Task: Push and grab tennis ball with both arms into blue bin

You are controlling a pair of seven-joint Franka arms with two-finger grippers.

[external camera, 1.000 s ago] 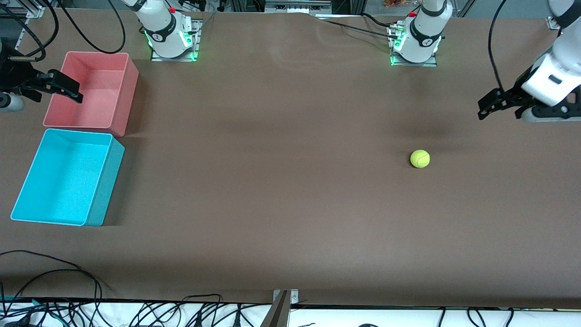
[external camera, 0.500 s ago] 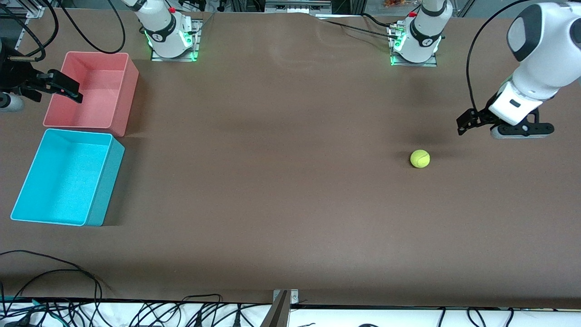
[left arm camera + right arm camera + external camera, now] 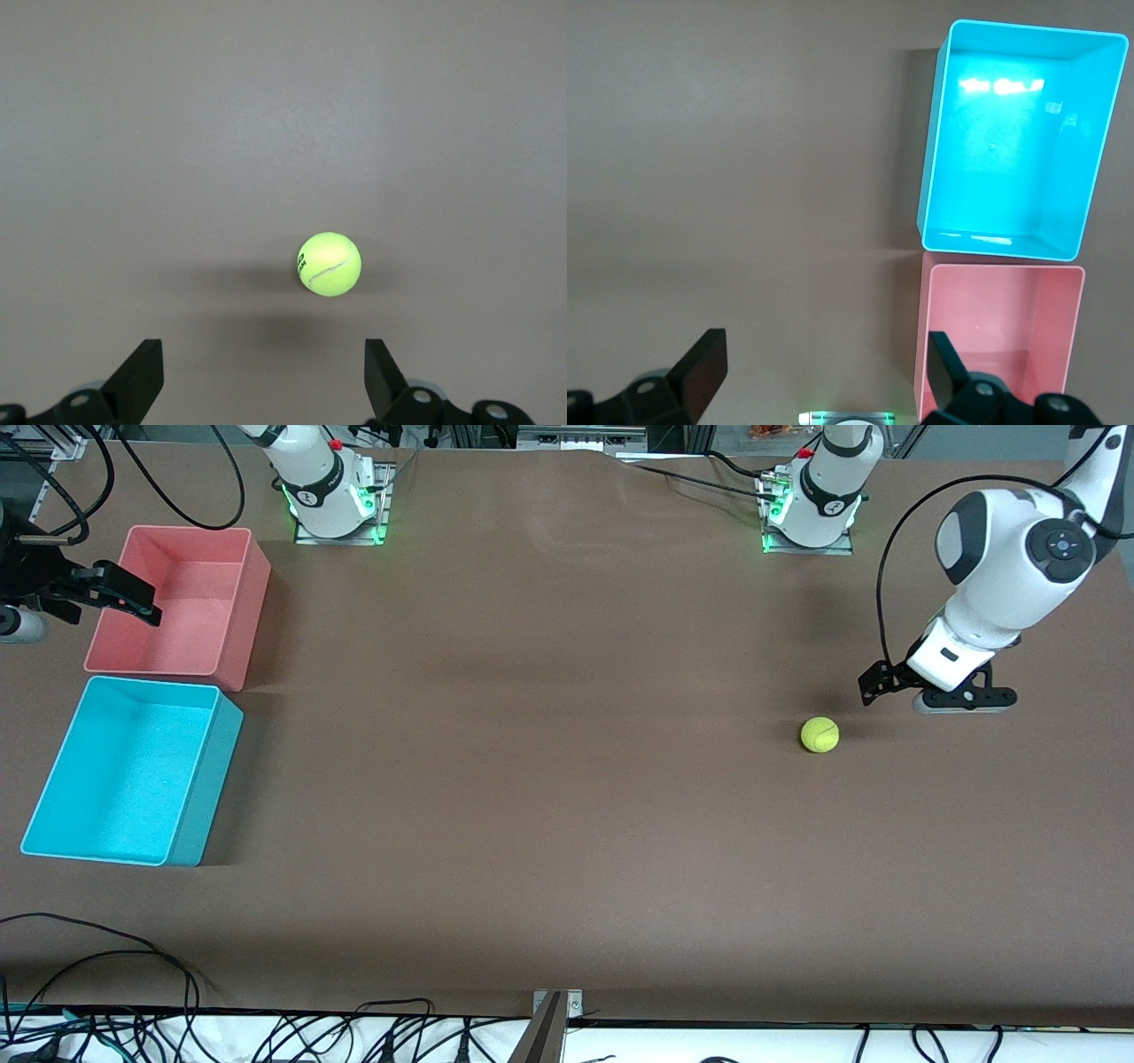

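Left gripper (image 3: 873,691) came almost straight down, now still well above tennis ball's level.

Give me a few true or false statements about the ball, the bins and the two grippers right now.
1. The ball lies on the bare table. True.
2. The left gripper grips the ball. False: it is open well above the ball's level, not touching.
3. The blue bin holds the ball. False: it is empty.
4. The blue bin sits nearer the front camera than the pink bin. True.
5. The right gripper is over the pink bin, open. True.
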